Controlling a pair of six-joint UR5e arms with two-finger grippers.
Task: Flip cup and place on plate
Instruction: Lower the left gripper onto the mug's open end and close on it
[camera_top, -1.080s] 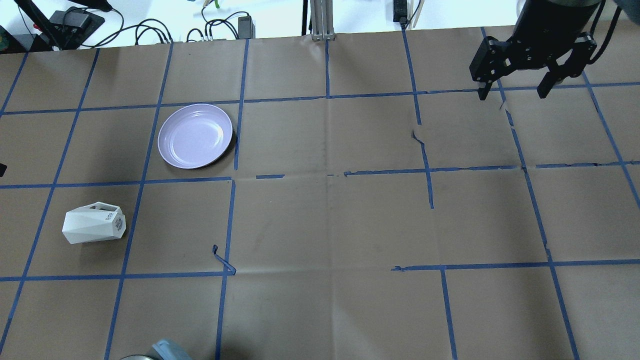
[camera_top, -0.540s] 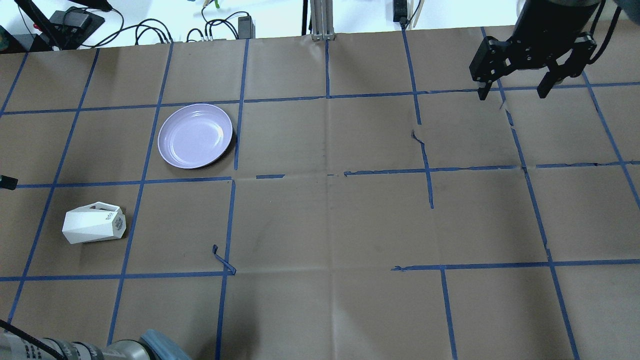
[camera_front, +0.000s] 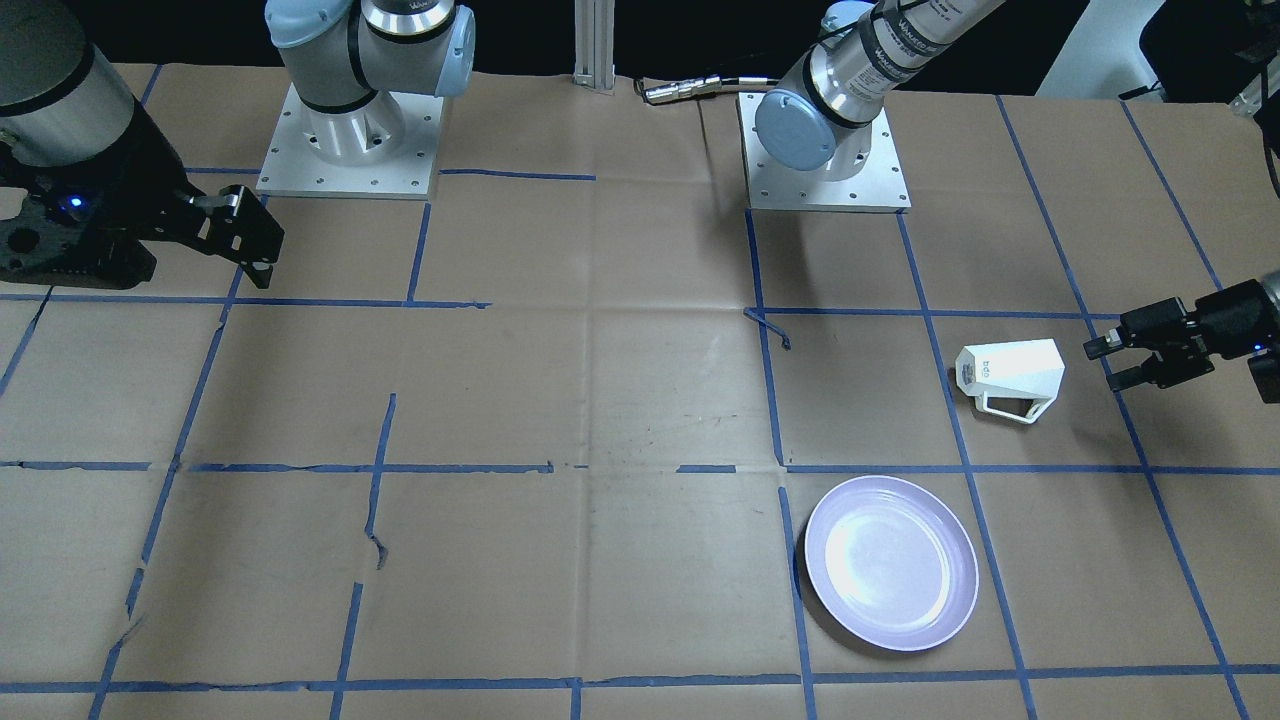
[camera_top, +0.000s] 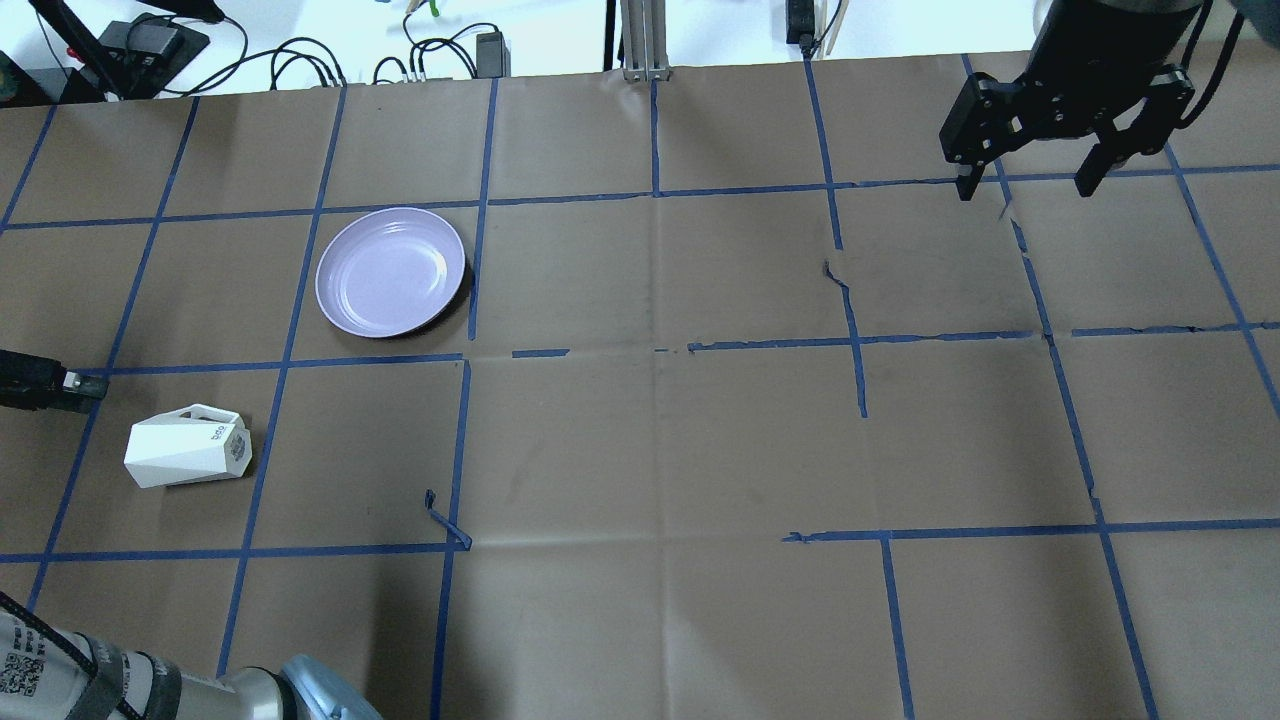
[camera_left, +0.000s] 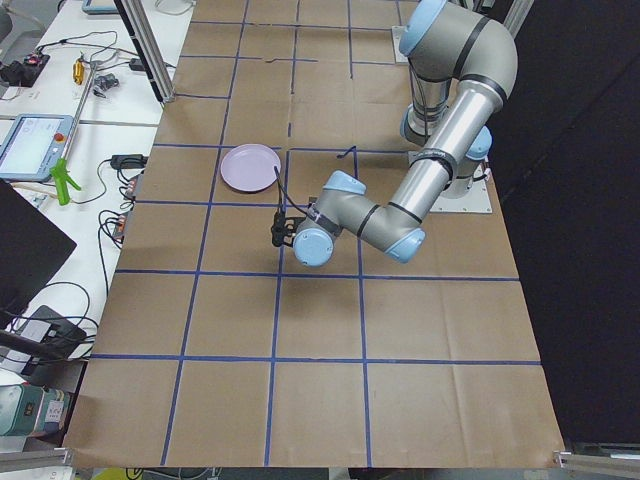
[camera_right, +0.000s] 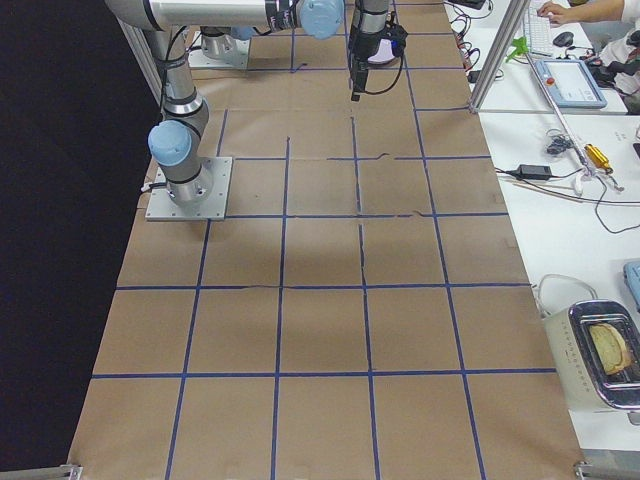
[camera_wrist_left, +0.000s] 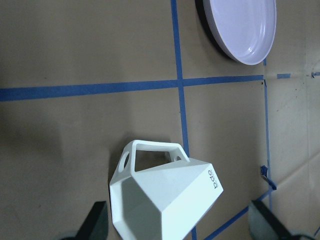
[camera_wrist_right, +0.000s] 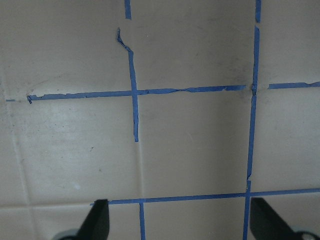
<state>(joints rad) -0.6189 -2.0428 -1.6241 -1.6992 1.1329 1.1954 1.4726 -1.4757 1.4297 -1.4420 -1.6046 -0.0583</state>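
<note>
The white faceted cup (camera_top: 188, 446) lies on its side on the brown paper, with its handle toward the far side and its lettered base toward the table's middle. It also shows in the front view (camera_front: 1010, 372) and the left wrist view (camera_wrist_left: 165, 200). The lavender plate (camera_top: 391, 271) sits empty beyond it and also shows in the front view (camera_front: 891, 562). My left gripper (camera_front: 1108, 365) is open, low and just short of the cup's wide end. Its fingers (camera_wrist_left: 97, 220) frame the cup. My right gripper (camera_top: 1025, 188) is open and empty at the far right.
A loose curl of blue tape (camera_top: 445, 525) sticks up near the cup's square. My left arm's elbow (camera_top: 300, 695) hangs over the near left edge. Cables and gear (camera_top: 300, 60) lie beyond the far edge. An aluminium post (camera_top: 640, 40) stands at the back.
My left gripper has come in from the overhead view's left edge toward the cup, and the left elbow has swung into the bottom left. The cup, plate and right arm have not moved.
</note>
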